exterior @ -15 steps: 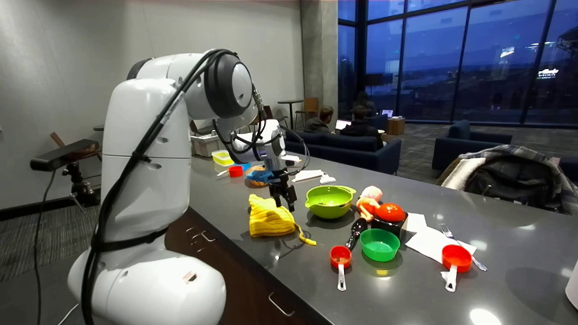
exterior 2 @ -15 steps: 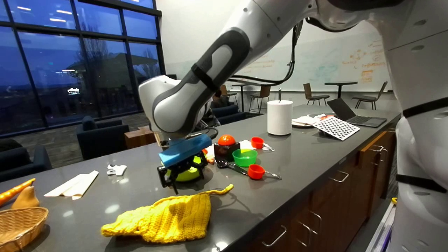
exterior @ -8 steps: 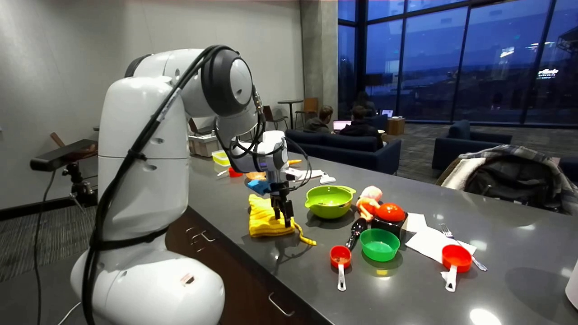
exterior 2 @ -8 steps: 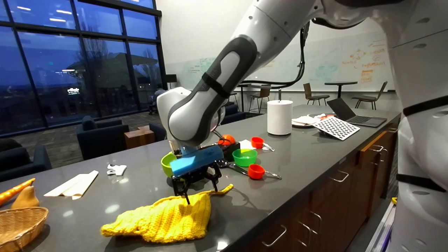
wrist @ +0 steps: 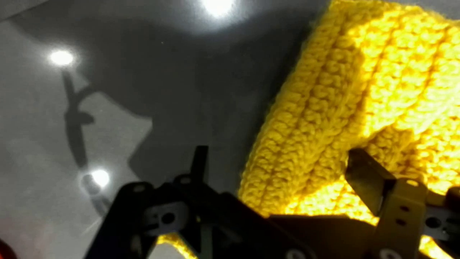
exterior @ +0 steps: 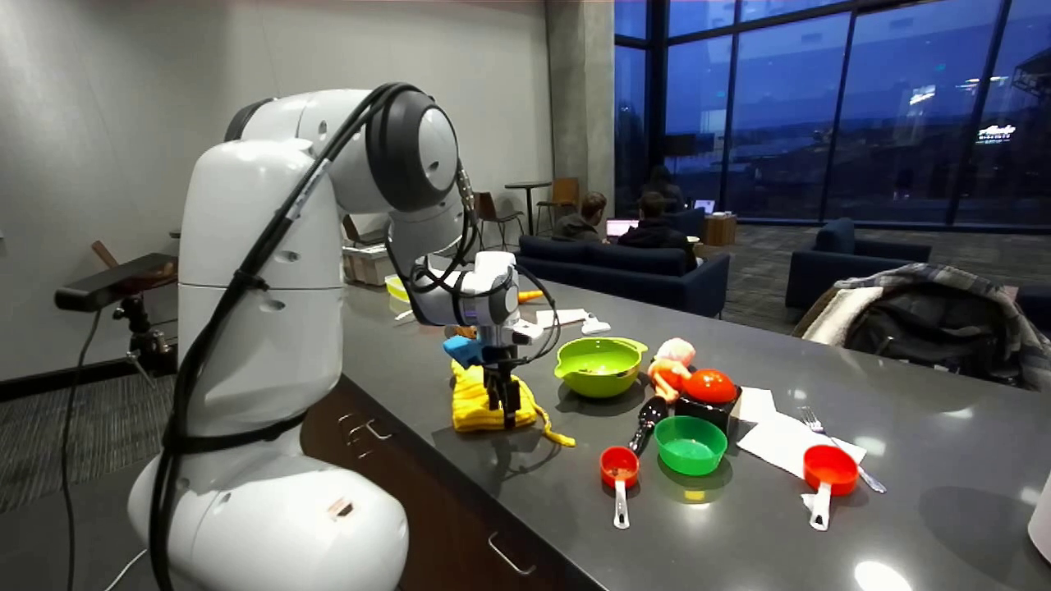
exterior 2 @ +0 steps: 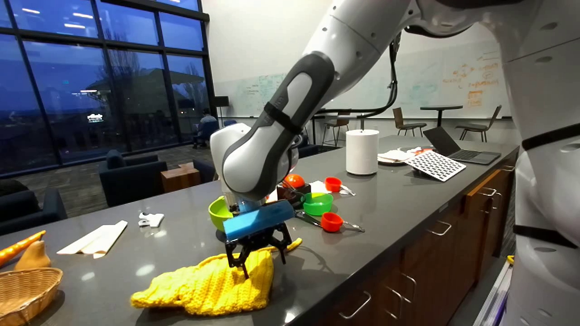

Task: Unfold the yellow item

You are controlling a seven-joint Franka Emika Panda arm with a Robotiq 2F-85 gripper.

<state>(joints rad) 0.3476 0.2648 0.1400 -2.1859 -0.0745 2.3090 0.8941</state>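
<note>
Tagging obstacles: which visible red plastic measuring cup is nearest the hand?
The red measuring cup beside the black shiny spoon is nearest the hand; the other red cup stands farther off, by the silver metal fork.

I count one lime-green bowl (exterior: pixel 599 382) from my station; off one side of it, two red measuring cups (exterior: pixel 619 466), one green cup (exterior: pixel 690 450), one dark spoon (exterior: pixel 653 411), one fork (exterior: pixel 872 480); near it, my one gripper (exterior 2: pixel 265 270), one yellow cloth (exterior 2: pixel 213 292); well apart from it, one wicker basket (exterior 2: pixel 29 292).

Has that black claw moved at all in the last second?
Yes. Against the lime-green bowl in an exterior view, the claw has come down and shifted toward the picture's left, farther from the bowl.
</note>
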